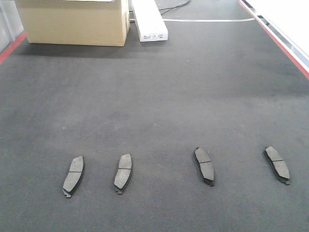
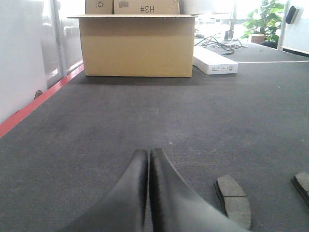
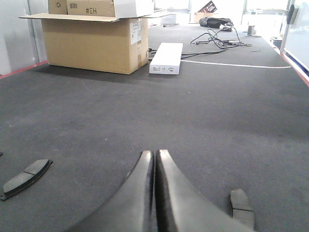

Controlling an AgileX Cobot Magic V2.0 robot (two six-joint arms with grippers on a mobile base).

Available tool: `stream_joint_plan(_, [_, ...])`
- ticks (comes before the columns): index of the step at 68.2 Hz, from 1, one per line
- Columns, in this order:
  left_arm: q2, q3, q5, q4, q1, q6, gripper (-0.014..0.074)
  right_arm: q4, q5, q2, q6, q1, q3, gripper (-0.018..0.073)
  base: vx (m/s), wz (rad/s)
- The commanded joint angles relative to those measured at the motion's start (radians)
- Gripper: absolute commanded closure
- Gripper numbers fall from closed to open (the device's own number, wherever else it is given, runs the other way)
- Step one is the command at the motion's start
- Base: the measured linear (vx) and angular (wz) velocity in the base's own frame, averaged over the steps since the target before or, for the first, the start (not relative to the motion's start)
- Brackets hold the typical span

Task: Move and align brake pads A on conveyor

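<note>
— Brake pads A: where do they sit?

— All four lie flat in a loose row across the near part of the conveyor (image 1: 154, 96): first pad (image 1: 73, 176) at far left, second pad (image 1: 123, 173) just right of it, third pad (image 1: 204, 166) past a wider gap, fourth pad (image 1: 277, 164) at far right. The left pair lean one way, the right pair the other.

— And the pincers?

— Left gripper (image 2: 148, 157) has its fingers pressed together, pinching nothing, high over the belt. Right gripper (image 3: 155, 157) is the same.

— Anything else?

— A cardboard box (image 1: 72, 21) and a white carton (image 1: 148, 20) rest at the far end.
</note>
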Motion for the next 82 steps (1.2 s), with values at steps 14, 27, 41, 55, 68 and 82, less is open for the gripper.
stream_joint_plan(14, [-0.014, 0.017, -0.083, -0.010, 0.001, 0.000, 0.0603, -0.012, -0.075, 0.013, -0.012, -0.001, -0.024, 0.0571, 0.00, 0.00])
stream_joint_plan(27, [-0.014, 0.017, -0.083, -0.010, 0.001, 0.000, 0.0603, -0.012, -0.075, 0.013, -0.012, -0.001, -0.024, 0.0571, 0.00, 0.00])
stream_joint_plan(41, [-0.014, 0.017, -0.083, -0.010, 0.001, 0.000, 0.0603, -0.003, -0.082, 0.018, -0.024, -0.136, -0.023, 0.0571, 0.00, 0.00])
stream_joint_plan(55, [-0.014, 0.017, -0.083, -0.010, 0.001, 0.000, 0.0603, 0.088, -0.140, 0.022, -0.024, -0.404, 0.047, 0.0571, 0.00, 0.00])
stream_joint_plan(68, [-0.014, 0.017, -0.083, -0.010, 0.001, 0.000, 0.0603, 0.028, -0.310, 0.022, -0.025, -0.419, 0.189, 0.0571, 0.00, 0.00])
stream_joint_plan(82, [-0.014, 0.017, -0.083, -0.010, 0.001, 0.000, 0.0603, 0.018, -0.435, 0.021, -0.028, -0.385, 0.299, 0.0571, 0.00, 0.00])
